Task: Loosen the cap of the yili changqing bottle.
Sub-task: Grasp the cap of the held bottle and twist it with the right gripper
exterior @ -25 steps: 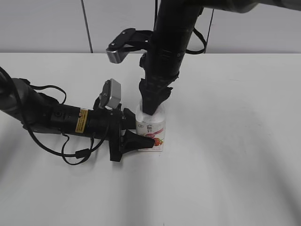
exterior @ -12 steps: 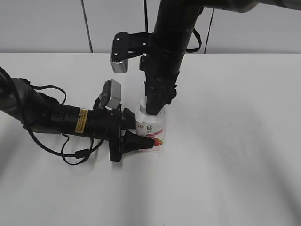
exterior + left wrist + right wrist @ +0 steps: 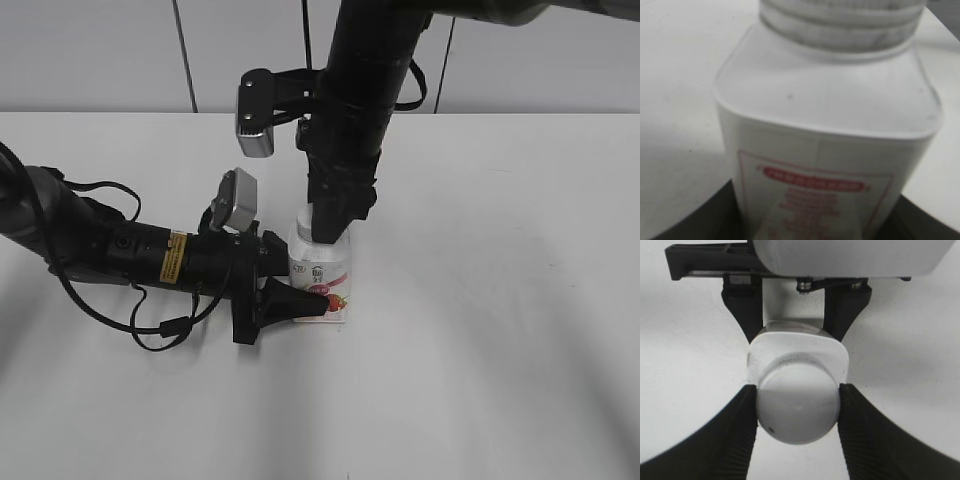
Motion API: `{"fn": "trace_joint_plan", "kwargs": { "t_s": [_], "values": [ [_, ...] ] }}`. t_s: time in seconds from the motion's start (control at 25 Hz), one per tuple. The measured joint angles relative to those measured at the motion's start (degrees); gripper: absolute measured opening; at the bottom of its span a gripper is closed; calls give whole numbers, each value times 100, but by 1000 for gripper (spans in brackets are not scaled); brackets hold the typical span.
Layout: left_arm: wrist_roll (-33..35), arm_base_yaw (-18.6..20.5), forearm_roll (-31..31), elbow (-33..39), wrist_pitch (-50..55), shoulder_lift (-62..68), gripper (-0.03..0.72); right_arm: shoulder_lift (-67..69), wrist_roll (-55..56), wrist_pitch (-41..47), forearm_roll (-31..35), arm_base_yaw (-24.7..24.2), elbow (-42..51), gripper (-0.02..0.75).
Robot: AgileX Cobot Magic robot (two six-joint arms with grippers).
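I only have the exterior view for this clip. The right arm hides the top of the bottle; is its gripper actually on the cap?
Observer: Yes. In the right wrist view the right gripper has both ribbed fingers pressed against the sides of the cap.
Operator: And the bottle itself, is it held?
Observer: The left wrist view shows the yili changqing bottle upright between the left gripper's dark fingers at its lower body.
Operator: Is the cap off the neck?
Observer: No, it sits on the neck above the shoulders.
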Motion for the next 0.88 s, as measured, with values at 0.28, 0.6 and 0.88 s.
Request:
{"fn": "trace_joint_plan", "kwargs": {
  "t_s": [0.28,0.6,0.88],
  "values": [
    [-25,0,25,0,-19,0,385,-6,-16,2,85,0,-56,443],
    [-4,0,65,0,-24,0,385,-17,25,-24,265,0,-92,575],
    [-4,0,70,0,-29,0,385,-205,1315,-24,198,0,-98,578]
  ]
}}
